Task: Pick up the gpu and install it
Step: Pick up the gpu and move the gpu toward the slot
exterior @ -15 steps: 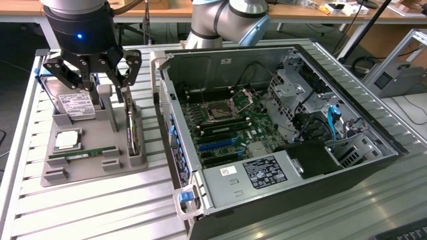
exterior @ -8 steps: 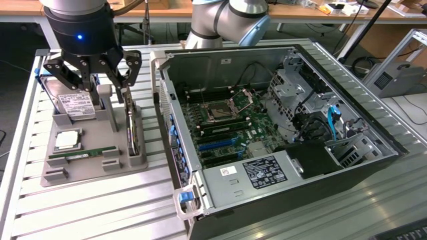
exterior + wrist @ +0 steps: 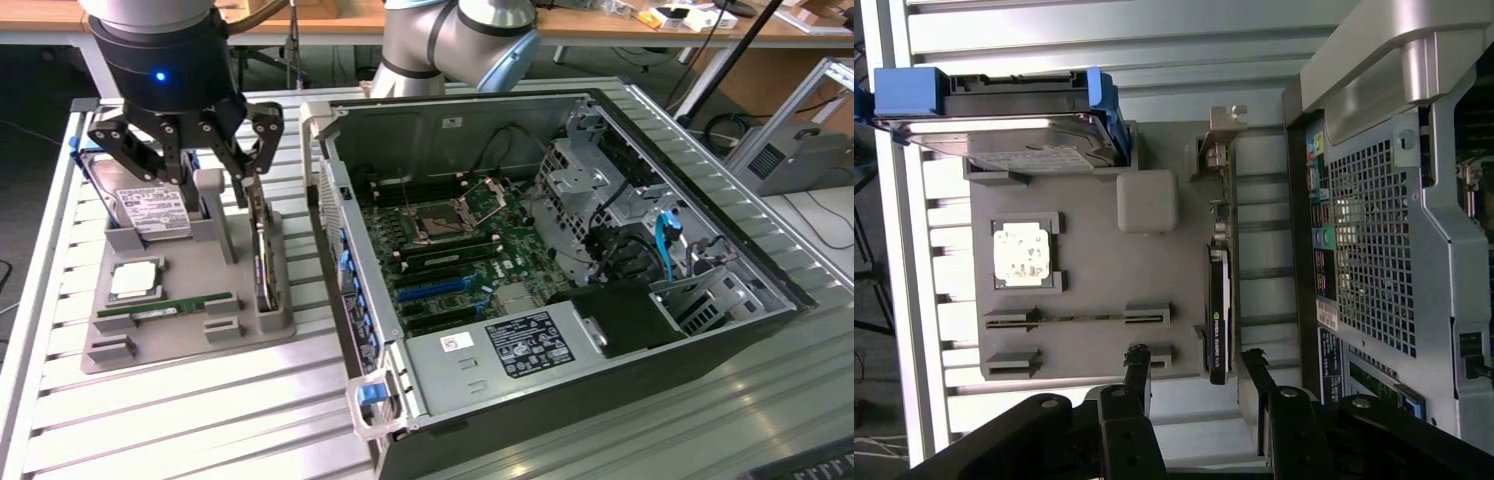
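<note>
Your gripper (image 3: 194,172) hangs wide and empty above the gpu (image 3: 267,262), which stands on edge along the grey tray (image 3: 187,335) edge beside the case (image 3: 330,200) (long axis crosswise to the jaws' closing line).

Hard drive (image 3: 150,210) partly hidden behind gripper (image 3: 211,195); computer case (image 3: 601,425) cut by exterior view's bottom edge; label (image 3: 530,343) print illegible.

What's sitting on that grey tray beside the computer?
On the grey tray: a hard drive, a square chip, a thin green memory stick, and the gpu standing on edge. The open tool hangs above, hiding part of the hard drive in the exterior view.
</note>
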Motion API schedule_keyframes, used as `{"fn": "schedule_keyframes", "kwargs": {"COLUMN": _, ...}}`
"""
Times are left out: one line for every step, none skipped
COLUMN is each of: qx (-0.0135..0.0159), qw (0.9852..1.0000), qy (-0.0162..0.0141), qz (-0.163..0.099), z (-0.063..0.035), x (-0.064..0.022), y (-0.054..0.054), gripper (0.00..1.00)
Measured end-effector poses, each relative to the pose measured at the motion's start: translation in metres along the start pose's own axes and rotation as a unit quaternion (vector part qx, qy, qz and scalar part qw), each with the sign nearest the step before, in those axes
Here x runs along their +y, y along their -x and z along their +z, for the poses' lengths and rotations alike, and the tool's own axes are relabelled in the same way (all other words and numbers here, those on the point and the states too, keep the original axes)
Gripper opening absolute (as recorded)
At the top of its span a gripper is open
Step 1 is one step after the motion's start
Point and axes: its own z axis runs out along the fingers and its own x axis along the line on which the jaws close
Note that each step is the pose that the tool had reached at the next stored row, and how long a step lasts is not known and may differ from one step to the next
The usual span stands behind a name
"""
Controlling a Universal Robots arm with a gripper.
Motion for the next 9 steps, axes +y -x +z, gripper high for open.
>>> {"fn": "schedule_keyframes", "kwargs": {"qx": 0.0, "qw": 1.0, "qy": 0.0, "qz": 0.0, "z": 0.0002, "x": 0.0, "y": 0.0, "gripper": 0.48}}
{"fn": "schedule_keyframes", "kwargs": {"qx": 0.0, "qw": 1.0, "qy": 0.0, "qz": 0.0, "z": 0.0004, "x": -0.0001, "y": 0.0, "gripper": 0.48}}
{"fn": "schedule_keyframes", "kwargs": {"qx": 0.0, "qw": 1.0, "qy": -0.0001, "qz": 0.0, "z": 0.0005, "x": -0.0001, "y": 0.0, "gripper": 0.48}}
{"fn": "schedule_keyframes", "kwargs": {"qx": 0.0, "qw": 1.0, "qy": -0.0001, "qz": 0.0, "z": 0.0008, "x": -0.0001, "y": 0.0, "gripper": 0.48}}
{"fn": "schedule_keyframes", "kwargs": {"qx": 0.0, "qw": 1.0, "qy": -0.0001, "qz": 0.0, "z": 0.0011, "x": -0.0002, "y": 0.0, "gripper": 0.48}}
{"fn": "schedule_keyframes", "kwargs": {"qx": 0.0, "qw": 1.0, "qy": -0.0001, "qz": 0.0, "z": 0.0013, "x": -0.0002, "y": 0.0, "gripper": 0.48}}
{"fn": "schedule_keyframes", "kwargs": {"qx": 0.0, "qw": 1.0, "qy": -0.0002, "qz": 0.0, "z": 0.0014, "x": -0.0003, "y": 0.0, "gripper": 0.48}}
{"fn": "schedule_keyframes", "kwargs": {"qx": 0.0, "qw": 1.0, "qy": -0.0002, "qz": 0.0, "z": 0.0017, "x": -0.0003, "y": 0.0, "gripper": 0.48}}
{"fn": "schedule_keyframes", "kwargs": {"qx": 0.0, "qw": 1.0, "qy": -0.0002, "qz": 0.0, "z": 0.0018, "x": -0.0003, "y": 0.0, "gripper": 0.48}}
